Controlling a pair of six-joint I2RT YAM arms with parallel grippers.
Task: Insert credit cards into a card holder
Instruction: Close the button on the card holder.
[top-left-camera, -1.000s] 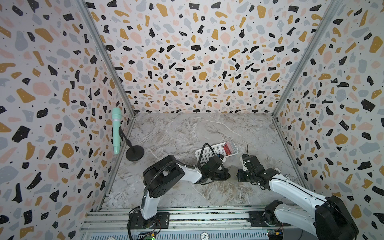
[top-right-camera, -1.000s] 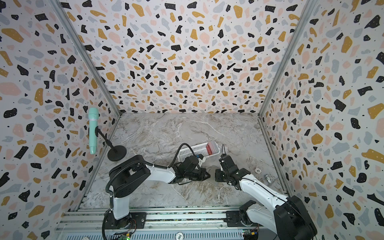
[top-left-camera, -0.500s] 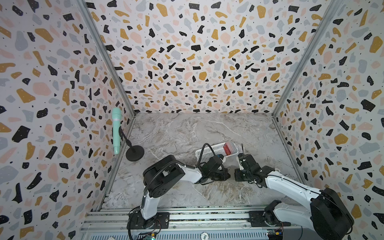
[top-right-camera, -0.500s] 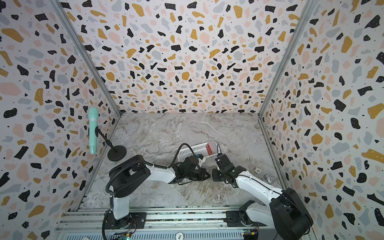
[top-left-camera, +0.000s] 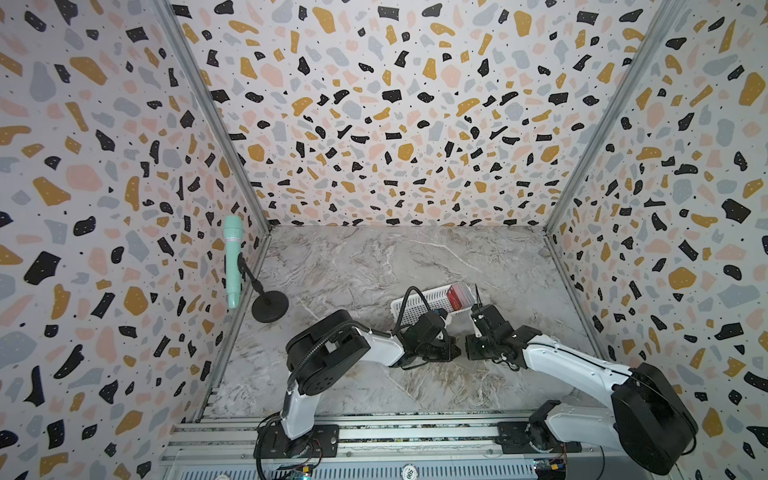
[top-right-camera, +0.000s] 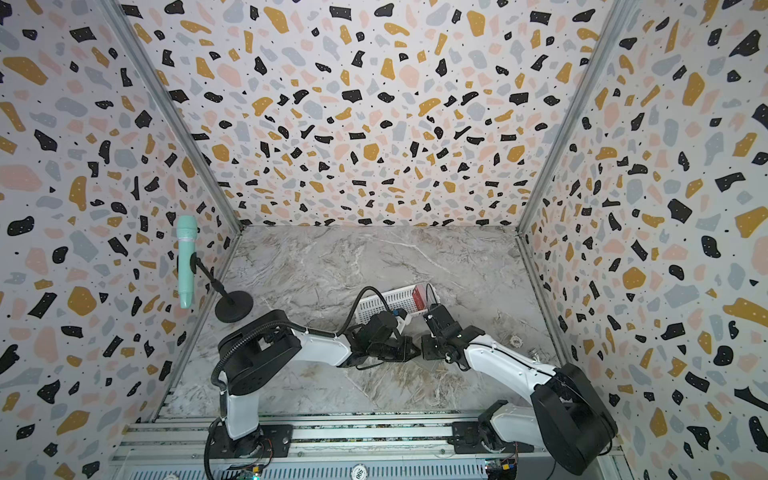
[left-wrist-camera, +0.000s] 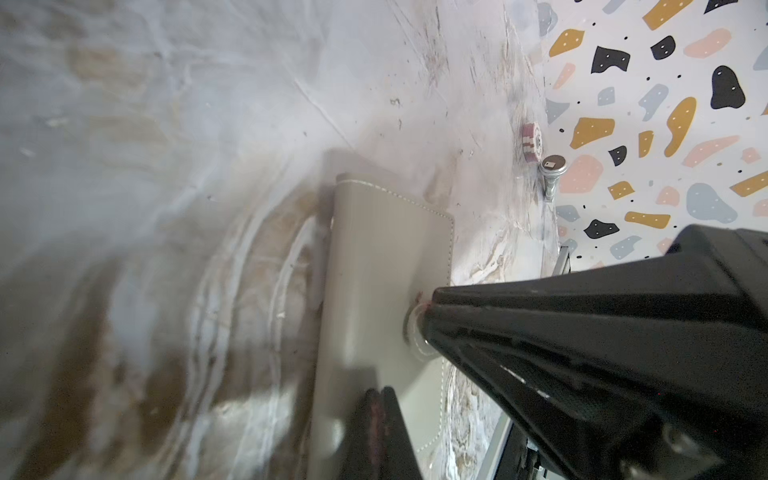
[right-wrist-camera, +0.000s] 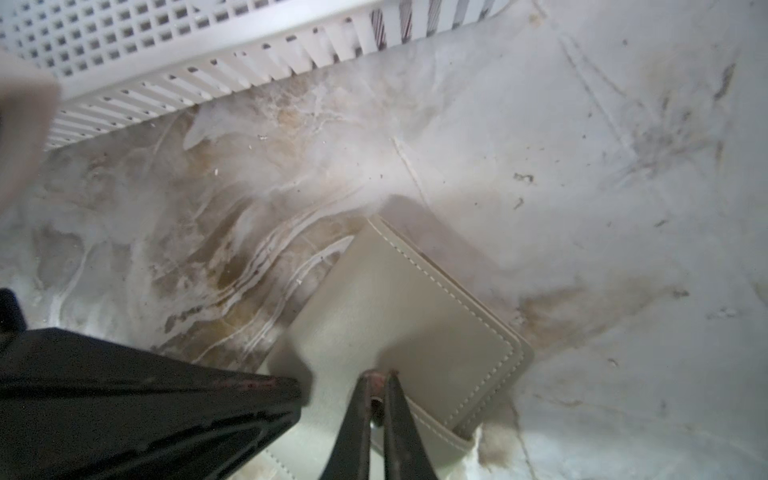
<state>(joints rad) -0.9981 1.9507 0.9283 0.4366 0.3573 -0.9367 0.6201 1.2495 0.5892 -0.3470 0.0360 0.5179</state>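
**A:** What takes up the most room?

**B:** The marble counter (top-left-camera: 353, 266), boxed in by speckled walls (top-left-camera: 395, 104). Two arms lie low over it. The right arm (top-left-camera: 573, 365) comes off its base near 5 o'clock and stretches its white forearm toward 10 o'clock. The left arm (top-left-camera: 374, 347) folds at a black elbow near 7 o'clock and reaches toward 3 o'clock. Their wrists meet nose to nose, a little toward 5 o'clock from the counter's middle.

**A:** What else is large?

**B:** A teal microphone (top-left-camera: 232, 257) on a black stand (top-left-camera: 270, 306) at the 9 o'clock edge. There is also a white perforated basket (top-left-camera: 415, 305) just beyond the wrists, at their 12 o'clock.

**A:** Where is the card holder?

**B:** The card holder (right-wrist-camera: 407, 324) lies folded on the counter under both wrists, at 5 o'clock from the basket. It is hidden in both top views and plain in the wrist views.

**A:** And the hands?

**B:** The left hand (right-wrist-camera: 296, 390) is closed to a point, with its tip pressed onto the holder's upper face. The right hand (right-wrist-camera: 376, 384) is narrow and pinches the holder's snap tab (right-wrist-camera: 436, 430), with the metal stud between its fingers.

**A:** And the cards?

**B:** The red credit cards (top-left-camera: 459, 296) stand stacked in the basket's 3 o'clock end, apart from the holder.

**A:** Anything smaller?

**B:** A red-and-white chip (left-wrist-camera: 531, 141) lies by the wall near 4 o'clock.
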